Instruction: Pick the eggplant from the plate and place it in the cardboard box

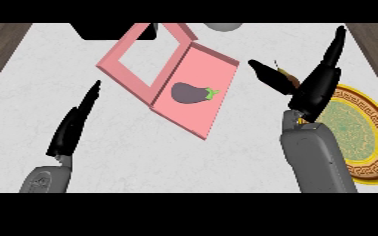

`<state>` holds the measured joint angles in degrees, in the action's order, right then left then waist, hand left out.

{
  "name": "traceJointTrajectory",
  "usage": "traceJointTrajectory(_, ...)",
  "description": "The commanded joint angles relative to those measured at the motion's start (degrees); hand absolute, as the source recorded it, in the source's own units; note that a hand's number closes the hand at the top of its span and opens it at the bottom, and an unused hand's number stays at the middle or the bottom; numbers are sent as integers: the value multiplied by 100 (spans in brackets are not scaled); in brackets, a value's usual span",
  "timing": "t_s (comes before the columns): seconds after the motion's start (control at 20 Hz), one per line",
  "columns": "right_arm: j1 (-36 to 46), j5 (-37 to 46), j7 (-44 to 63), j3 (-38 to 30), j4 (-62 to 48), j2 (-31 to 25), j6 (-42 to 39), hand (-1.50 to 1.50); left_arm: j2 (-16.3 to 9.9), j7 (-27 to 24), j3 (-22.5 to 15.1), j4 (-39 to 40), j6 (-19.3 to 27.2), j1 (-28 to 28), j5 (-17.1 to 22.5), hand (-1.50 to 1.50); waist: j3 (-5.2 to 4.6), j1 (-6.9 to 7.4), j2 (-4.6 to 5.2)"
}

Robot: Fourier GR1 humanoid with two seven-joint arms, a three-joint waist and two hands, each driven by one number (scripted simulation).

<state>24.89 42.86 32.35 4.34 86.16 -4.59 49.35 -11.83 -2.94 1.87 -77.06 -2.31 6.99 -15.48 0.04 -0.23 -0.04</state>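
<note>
White counter (221, 170) fills your view: eggplant (192, 93) lies in the pink box (199, 87) at centre. Right hand (310, 87) is spread, left hand (70, 125) straight. Placement looks done; you only need to withdraw.

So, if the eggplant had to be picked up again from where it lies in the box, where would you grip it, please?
Probably across the eggplant's broad purple body, coming straight down from above. It lies flat on the pink box's floor, green stem pointing right, too slim to hold.

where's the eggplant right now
In the head view the eggplant lies inside the pink box near the counter's middle, left of the open right hand and the plate.
</note>
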Motion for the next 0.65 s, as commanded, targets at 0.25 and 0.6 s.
traceJointTrajectory(0.25, -1520, -1125, -1243, -295, 1027, -392, 171, -150, -83, 292, 216, 161, -284, 435, 138, 0, -3, 4, 3)
traceJointTrajectory(0.6, -2236, -1951, -2209, -572, 1045, -554, -321, -150, 80, 161, 93, 47, -165, 268, -92, 0, -3, 13, 2)
